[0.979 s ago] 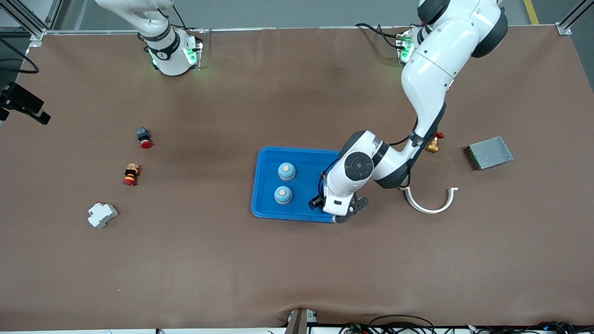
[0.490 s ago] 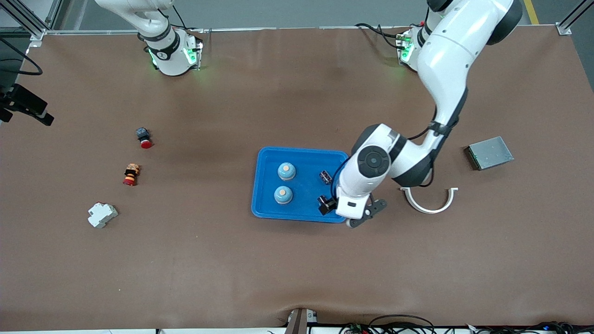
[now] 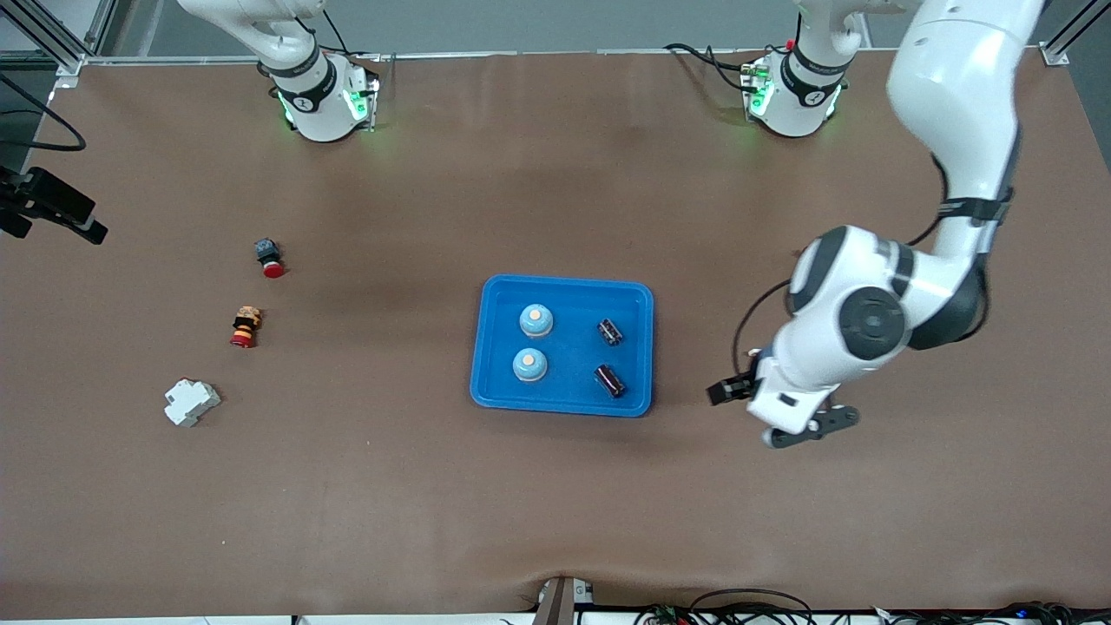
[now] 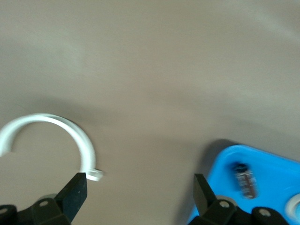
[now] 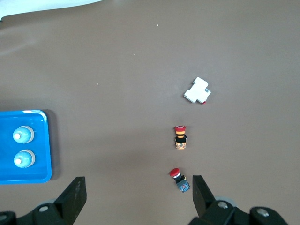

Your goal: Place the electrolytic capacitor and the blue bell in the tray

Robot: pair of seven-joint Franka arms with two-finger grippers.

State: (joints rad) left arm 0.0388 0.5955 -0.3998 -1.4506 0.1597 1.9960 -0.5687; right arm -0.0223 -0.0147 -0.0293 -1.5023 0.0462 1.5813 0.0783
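The blue tray [image 3: 564, 291] lies mid-table. In it stand two blue bells [image 3: 536, 320] [image 3: 529, 365] and lie two dark electrolytic capacitors [image 3: 610, 331] [image 3: 609, 380]. My left gripper [image 3: 748, 398] is open and empty, off the tray toward the left arm's end of the table. In the left wrist view the open left gripper [image 4: 139, 192] is over bare table, with the tray's corner [image 4: 220, 159] and one capacitor [image 4: 244, 180] beside it. My right gripper [image 5: 136, 194] is open and empty, high over the right arm's end. That view shows the tray [image 5: 43, 145] and both bells [image 5: 23, 135] [image 5: 24, 158].
A white half ring [image 4: 70, 136] lies by the left gripper; the left arm hides it in the front view. Toward the right arm's end lie a red-capped button [image 3: 270, 257], a red and orange button [image 3: 245, 326] and a white breaker [image 3: 191, 402].
The left gripper has moved from over the tray toward the left arm's end of the table. A second capacitor now lies uncovered in the tray's nearer corner.
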